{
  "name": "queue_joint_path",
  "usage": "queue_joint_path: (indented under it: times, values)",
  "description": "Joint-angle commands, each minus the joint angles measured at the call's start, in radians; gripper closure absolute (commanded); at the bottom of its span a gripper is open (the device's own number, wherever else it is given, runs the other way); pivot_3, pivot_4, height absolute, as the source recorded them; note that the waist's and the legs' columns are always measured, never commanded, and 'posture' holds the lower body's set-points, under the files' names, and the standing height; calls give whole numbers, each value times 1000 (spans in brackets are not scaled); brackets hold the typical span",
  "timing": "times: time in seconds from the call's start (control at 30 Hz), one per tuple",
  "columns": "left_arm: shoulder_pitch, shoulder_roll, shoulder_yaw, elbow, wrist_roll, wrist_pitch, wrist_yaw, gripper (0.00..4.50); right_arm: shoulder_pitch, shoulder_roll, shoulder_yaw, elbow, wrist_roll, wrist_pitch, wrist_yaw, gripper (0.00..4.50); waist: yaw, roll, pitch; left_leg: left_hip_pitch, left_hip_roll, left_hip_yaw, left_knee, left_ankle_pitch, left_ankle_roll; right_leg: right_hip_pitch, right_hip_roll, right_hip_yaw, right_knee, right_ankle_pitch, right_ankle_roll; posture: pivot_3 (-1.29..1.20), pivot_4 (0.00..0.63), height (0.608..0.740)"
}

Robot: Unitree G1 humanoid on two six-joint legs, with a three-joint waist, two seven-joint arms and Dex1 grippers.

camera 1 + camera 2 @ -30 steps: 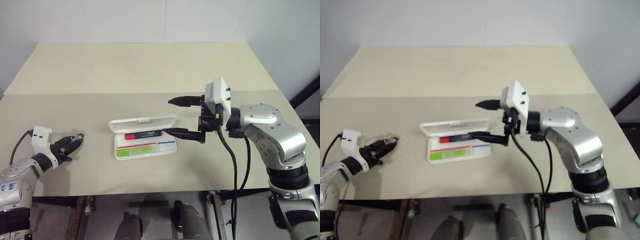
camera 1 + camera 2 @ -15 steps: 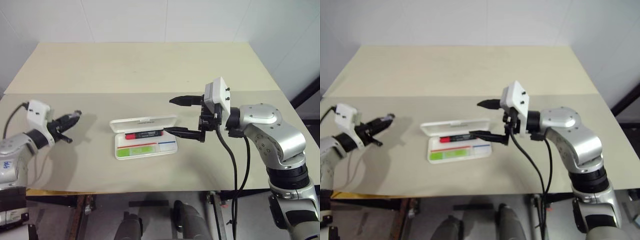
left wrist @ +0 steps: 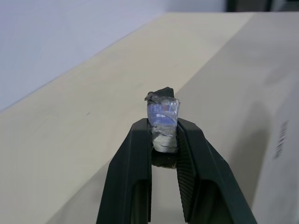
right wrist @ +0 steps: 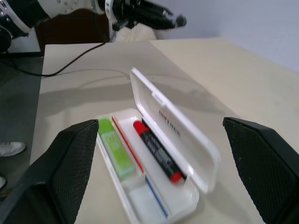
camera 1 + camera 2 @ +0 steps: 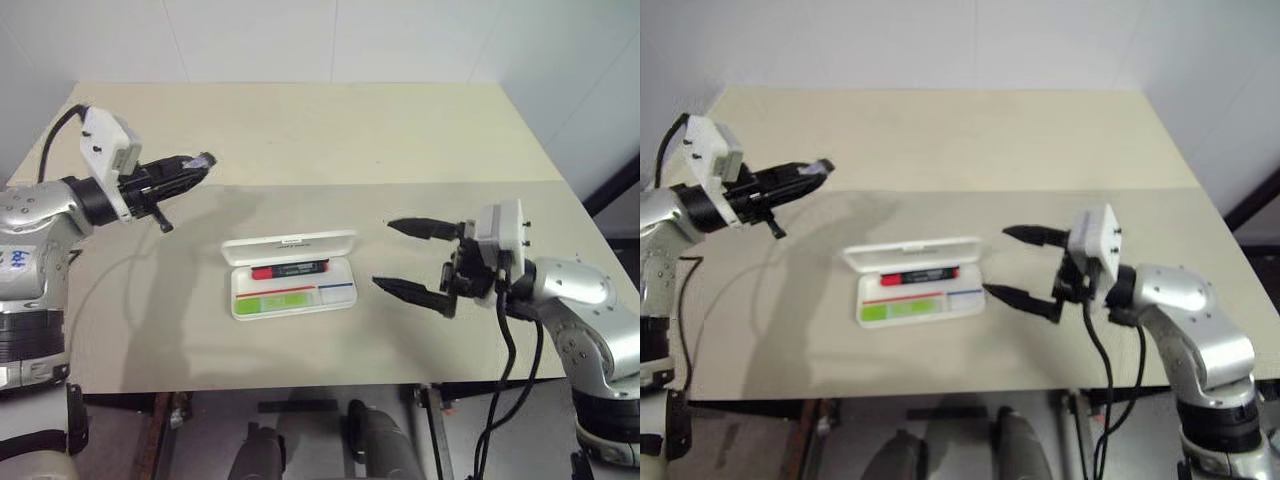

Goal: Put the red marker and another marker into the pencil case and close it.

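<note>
- The pencil case (image 5: 290, 273) is lying open on the table (image 5: 300, 140), its lid (image 5: 288, 247) folded back on the far side.
- The red marker (image 5: 288, 269) is lying in the tray's rear slot, long axis running left to right along the case.
- A flat block (image 5: 272, 301), lime green, is lying parallel in the front slot.
- The left gripper (image 5: 190, 167) is hanging above the table left of the case, pinching a small bluish object (image 3: 162, 122).
- The right gripper (image 5: 405, 257) is hovering just right of the case, jaws gaping wide, holding nothing.
</note>
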Motion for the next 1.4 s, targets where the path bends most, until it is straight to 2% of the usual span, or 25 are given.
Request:
queue_joint_path:
  times: [0.03,0.2,0.37,0.5,0.67,0.97,1.13,1.4]
  values:
    - [-35,-20,-24,-98,-46,33,-29,4129,113,-84,-45,-25,-55,-64,49,0,1,0,0,0,0,0,0,0,0,0,0,1,0,0,0,0,150,740]
    - [-24,-59,-41,-231,-119,127,-23,4129,200,-106,-57,-52,-76,-90,13,0,-8,-2,1,2,0,3,2,0,0,1,0,4,1,1,2,0,150,740]
    - [-19,-71,-69,-320,-173,209,-32,4129,202,-80,-46,-67,-90,-106,-57,0,-5,-2,1,6,0,4,3,1,0,1,1,6,2,0,1,0,150,740]
    - [-3,-90,-137,-382,-206,254,-63,4129,203,-84,-37,-66,-99,-113,-72,0,-4,-2,1,6,-1,4,4,1,0,2,1,7,2,0,1,0,150,740]
    - [4,-127,-258,-353,-126,212,-79,4129,185,-79,-17,-55,-112,-118,-91,0,-2,-2,1,5,-2,4,4,1,0,2,1,9,2,1,2,0,150,740]
    - [-35,-252,-472,-111,111,-10,-135,4129,189,-53,15,-64,-143,-116,-139,0,-1,-2,1,5,-2,4,3,1,1,2,1,10,0,1,2,0,150,740]
    - [-63,-319,-513,-75,178,-22,-115,4129,213,-40,13,-89,-152,-114,-175,0,2,-2,1,4,-2,4,3,1,1,2,1,10,1,1,3,0,150,740]
    - [-64,-333,-557,-55,284,-46,-118,4129,238,-36,7,-111,-160,-112,-212,0,21,-2,1,5,-3,6,6,1,1,2,1,12,1,2,4,0,150,740]
